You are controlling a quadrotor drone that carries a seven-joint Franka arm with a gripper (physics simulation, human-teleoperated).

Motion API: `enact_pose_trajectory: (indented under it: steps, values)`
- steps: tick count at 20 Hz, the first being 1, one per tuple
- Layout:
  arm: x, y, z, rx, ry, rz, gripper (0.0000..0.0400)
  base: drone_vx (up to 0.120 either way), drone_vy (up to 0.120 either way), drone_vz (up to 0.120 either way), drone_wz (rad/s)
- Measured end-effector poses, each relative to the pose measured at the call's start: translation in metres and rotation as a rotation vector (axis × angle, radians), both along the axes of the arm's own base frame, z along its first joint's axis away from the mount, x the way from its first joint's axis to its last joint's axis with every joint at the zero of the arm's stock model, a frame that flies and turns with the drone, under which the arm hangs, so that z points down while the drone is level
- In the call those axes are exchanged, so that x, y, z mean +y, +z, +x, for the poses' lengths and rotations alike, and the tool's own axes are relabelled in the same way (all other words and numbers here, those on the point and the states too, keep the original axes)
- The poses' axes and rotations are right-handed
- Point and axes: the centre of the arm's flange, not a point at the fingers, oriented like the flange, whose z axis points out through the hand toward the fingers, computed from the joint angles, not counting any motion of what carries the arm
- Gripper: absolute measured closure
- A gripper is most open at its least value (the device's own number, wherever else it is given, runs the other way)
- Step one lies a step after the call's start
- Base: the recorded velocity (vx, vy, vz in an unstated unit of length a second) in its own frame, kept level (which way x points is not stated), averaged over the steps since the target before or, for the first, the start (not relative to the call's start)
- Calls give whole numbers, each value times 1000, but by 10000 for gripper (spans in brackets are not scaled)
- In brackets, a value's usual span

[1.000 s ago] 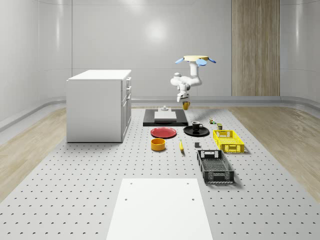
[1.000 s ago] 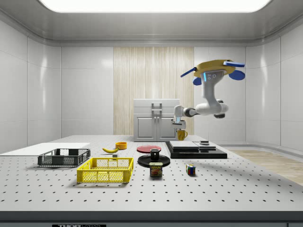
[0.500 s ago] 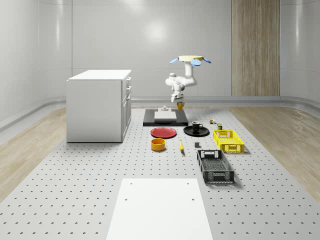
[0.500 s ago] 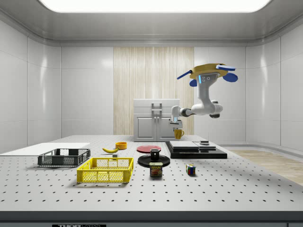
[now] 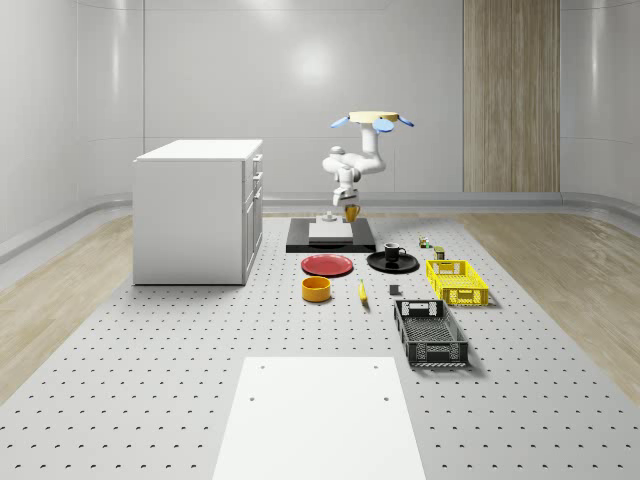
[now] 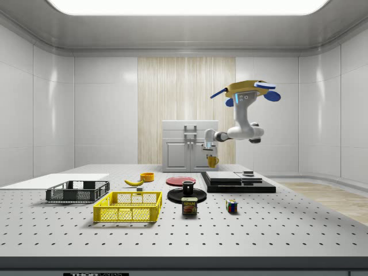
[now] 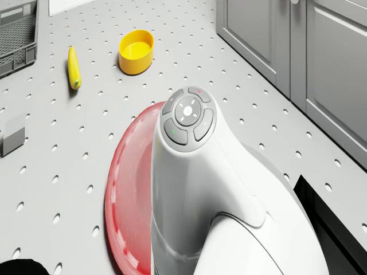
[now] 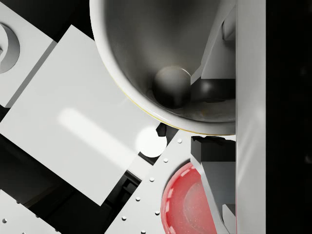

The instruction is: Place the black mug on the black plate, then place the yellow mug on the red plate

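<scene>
Drone [image 5: 372,119] hovers above the surface's [image 5: 150,400] far end. Fingers pinch yellow mug [image 5: 351,211], airborne above black slab [image 5: 330,240]. Black mug [image 5: 392,252] sits on black plate [image 5: 375,263]; red plate [image 5: 327,265] beside it.

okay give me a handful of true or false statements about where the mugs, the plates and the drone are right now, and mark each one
1. The black mug stands on the black plate. True.
2. The yellow mug rests on the red plate. False: the gripper holds it in the air, shut on it.
3. The drone hovers above the table. True.
4. The red plate carries a banana. False: the banana lies on the table, apart from the plate.
5. The yellow bowl sits inside the yellow basket. False: it stands on the table, nearer the camera than the red plate in the whole-scene view.
</scene>
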Motion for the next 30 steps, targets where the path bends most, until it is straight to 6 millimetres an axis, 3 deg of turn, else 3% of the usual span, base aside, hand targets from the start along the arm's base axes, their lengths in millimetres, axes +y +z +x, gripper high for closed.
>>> enact_pose_trajectory:
  steps: [15, 30]
  values:
    - [0, 0, 0, 0, 0, 0, 300, 120, 0, 0, 0]
    - [0, 0, 0, 0, 0, 0, 300, 120, 0, -109, 0]
